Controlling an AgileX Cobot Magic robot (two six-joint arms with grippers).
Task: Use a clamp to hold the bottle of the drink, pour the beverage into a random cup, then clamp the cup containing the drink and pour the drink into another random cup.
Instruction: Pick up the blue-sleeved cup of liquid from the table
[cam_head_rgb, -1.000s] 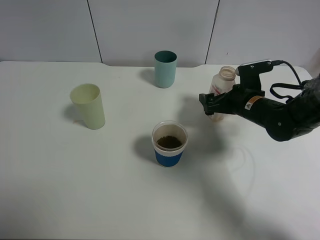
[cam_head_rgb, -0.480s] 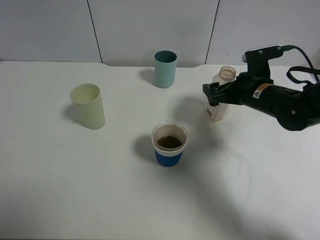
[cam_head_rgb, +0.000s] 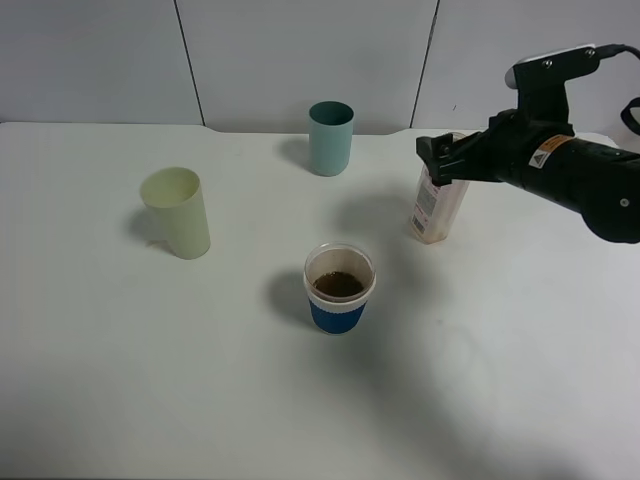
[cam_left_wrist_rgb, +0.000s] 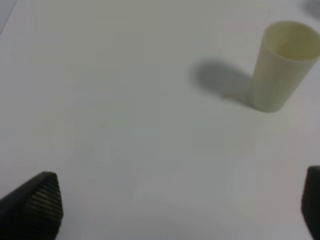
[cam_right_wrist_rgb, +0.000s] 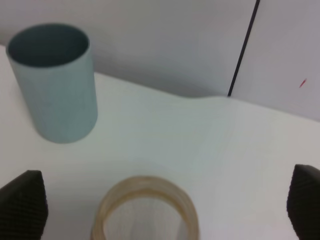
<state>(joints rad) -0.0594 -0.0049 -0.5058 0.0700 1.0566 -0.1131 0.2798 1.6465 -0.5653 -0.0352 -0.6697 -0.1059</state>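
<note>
Beverage (cam_head_rgb: 339, 285) already sits in the blue-sleeved cup (cam_head_rgb: 339, 312), so the right gripper (cam_head_rgb: 440, 162), jaws spread and seemingly clear of the bottle (cam_head_rgb: 432, 215), should next clamp that cup.

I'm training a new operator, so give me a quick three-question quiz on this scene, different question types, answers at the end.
1. True or false: the blue-sleeved cup holds brown liquid.
2. Where is the bottle? A: lifted in closed jaws. B: standing on the table, ungripped, with the right gripper open. C: lying on its side.
3. How many cups stand on the table?
Key: 1 true; 2 B; 3 three: the blue-sleeved cup, the pale yellow-green tumbler and the teal tumbler.
</note>
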